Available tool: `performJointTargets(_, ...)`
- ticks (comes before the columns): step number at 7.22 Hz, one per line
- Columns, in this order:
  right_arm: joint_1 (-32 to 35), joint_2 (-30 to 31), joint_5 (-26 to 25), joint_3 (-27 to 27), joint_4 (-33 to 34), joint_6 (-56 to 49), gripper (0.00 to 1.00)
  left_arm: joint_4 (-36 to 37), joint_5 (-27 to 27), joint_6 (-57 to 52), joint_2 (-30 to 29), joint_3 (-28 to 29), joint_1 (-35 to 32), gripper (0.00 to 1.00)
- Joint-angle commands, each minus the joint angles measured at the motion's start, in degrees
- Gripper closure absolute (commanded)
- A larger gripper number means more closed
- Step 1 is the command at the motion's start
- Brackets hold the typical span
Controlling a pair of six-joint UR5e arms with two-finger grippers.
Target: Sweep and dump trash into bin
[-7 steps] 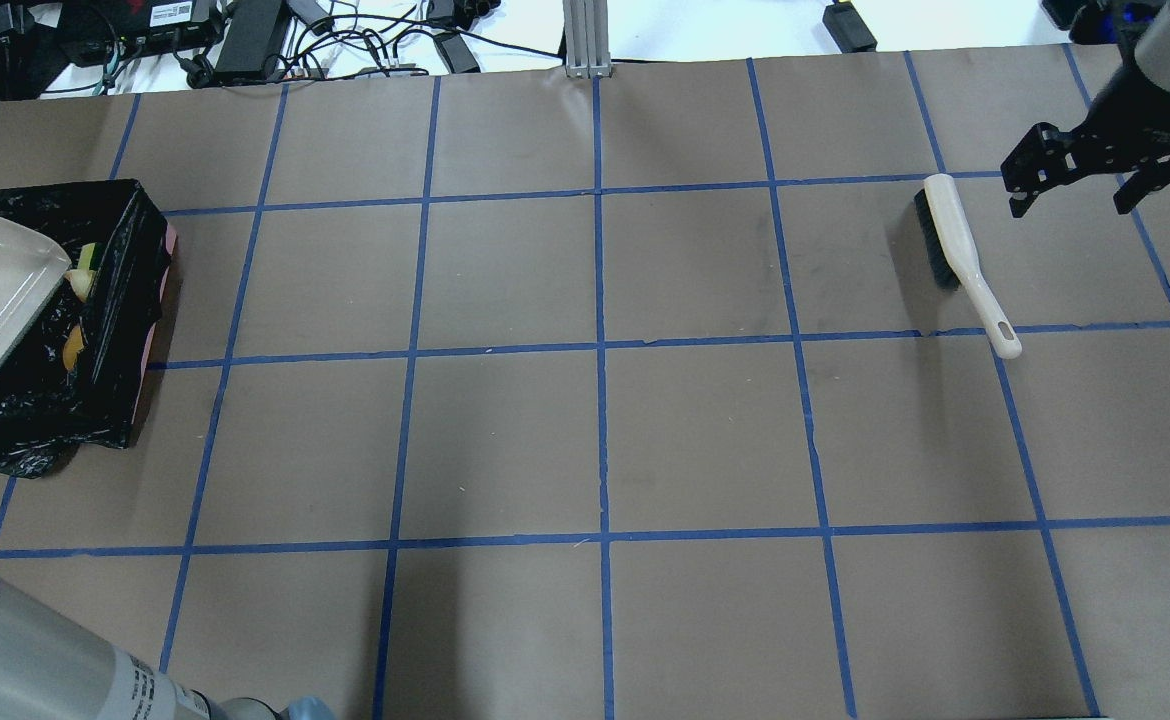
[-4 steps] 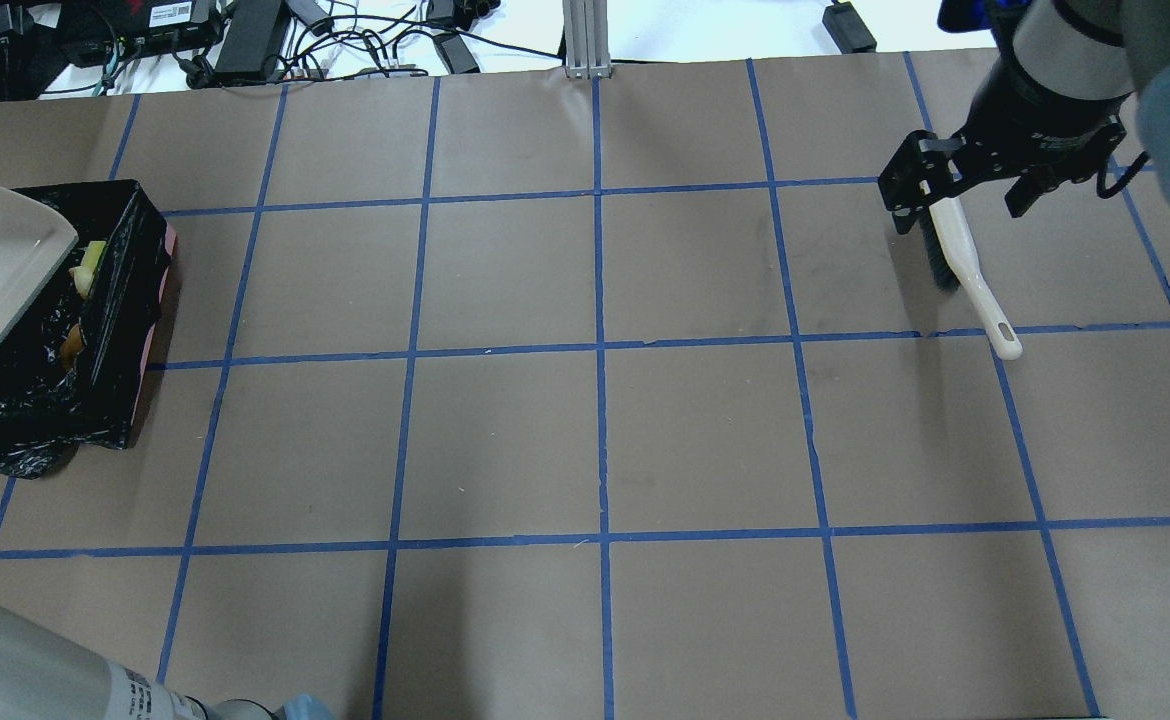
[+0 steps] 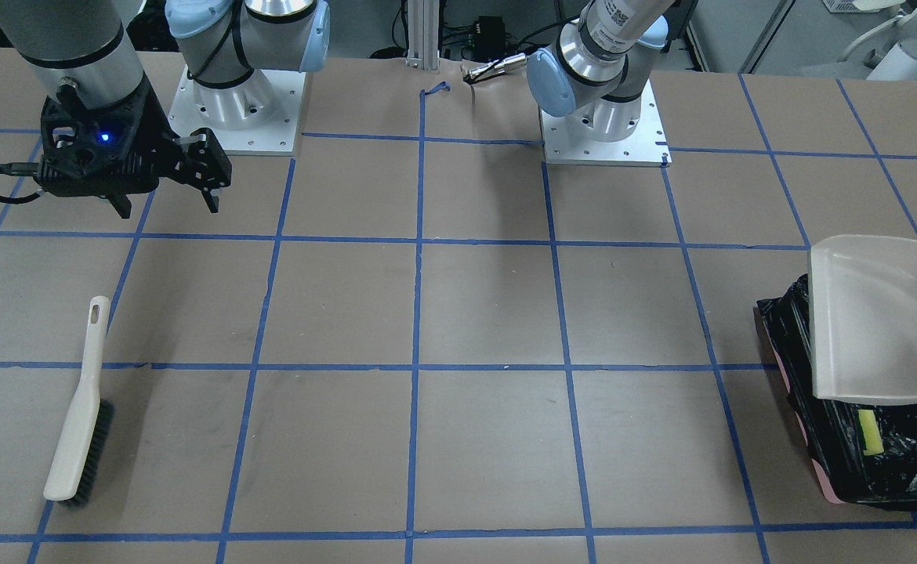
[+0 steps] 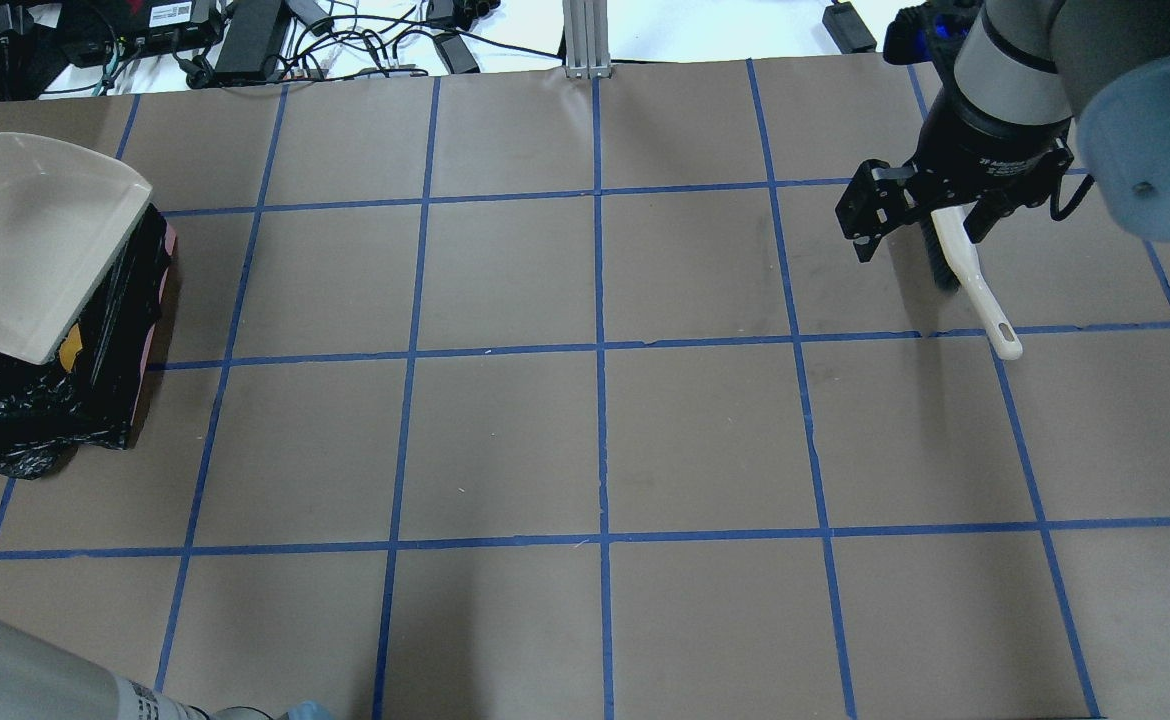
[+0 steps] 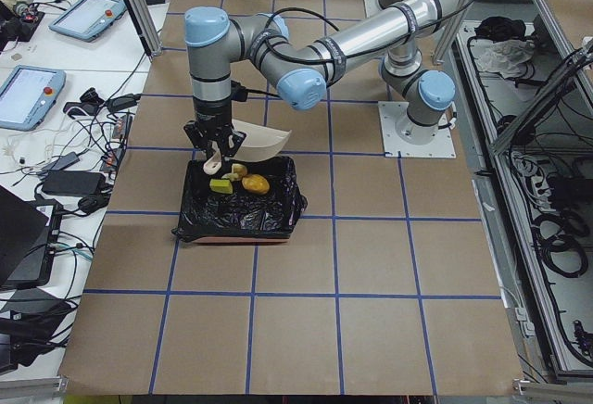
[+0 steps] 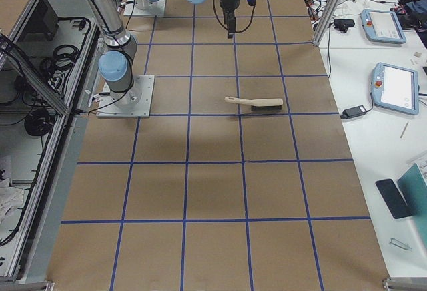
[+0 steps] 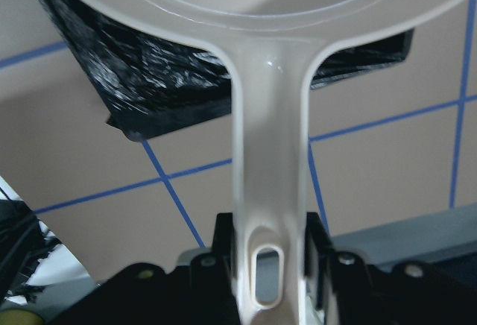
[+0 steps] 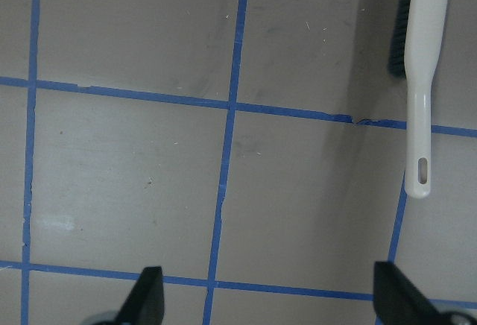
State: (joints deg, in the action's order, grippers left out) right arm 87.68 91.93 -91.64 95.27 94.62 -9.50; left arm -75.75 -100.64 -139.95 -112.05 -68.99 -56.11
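Trash (image 5: 255, 183) in bin (image 5: 239, 220), dustpan (image 4: 35, 230) above, arm label (image 3: 617, 14) unreadable

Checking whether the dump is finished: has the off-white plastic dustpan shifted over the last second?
Yes. Overhead, the off-white plastic dustpan has moved up-view and rightward, now covering more of the black-bagged bin.

Overhead and front views look down from opposite sides, sharing brush (image 4: 981, 292), bin (image 4: 121, 340); wrist cameras close.
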Motion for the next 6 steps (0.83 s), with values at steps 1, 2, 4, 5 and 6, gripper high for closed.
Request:
performJointTargets(1, 0.0, 0.0, -0.3, 0.0, 0.2, 0.1, 0.00, -2.2, 3.7, 12.6, -2.1, -0.8, -7.3, 0.95)
performJointTargets(2, 0.0, 0.2, 0.1, 0.0, 0.0, 0.0, 0.00, -2.2, 3.9, 15.6, -3.9, -0.8, -11.1, 0.95)
performJointTargets(4, 0.0, 0.4, -0.6, 0.0, -0.5, 0.0, 0.00, -2.2, 9.6, 21.8, -8.2, -0.9, -12.9, 0.94)
performJointTargets(5, 0.0, 0.1, -0.8, -0.2, -4.0, 0.0, 0.00, -1.9, 10.3, 28.2, -10.2, -1.5, -14.9, 0.92)
performJointTargets(6, -0.4, 0.0, -0.6, -0.3, -4.8, 0.1, 0.00, -0.6, 9.9, 31.5, -11.2, -3.0, -17.5, 0.91)
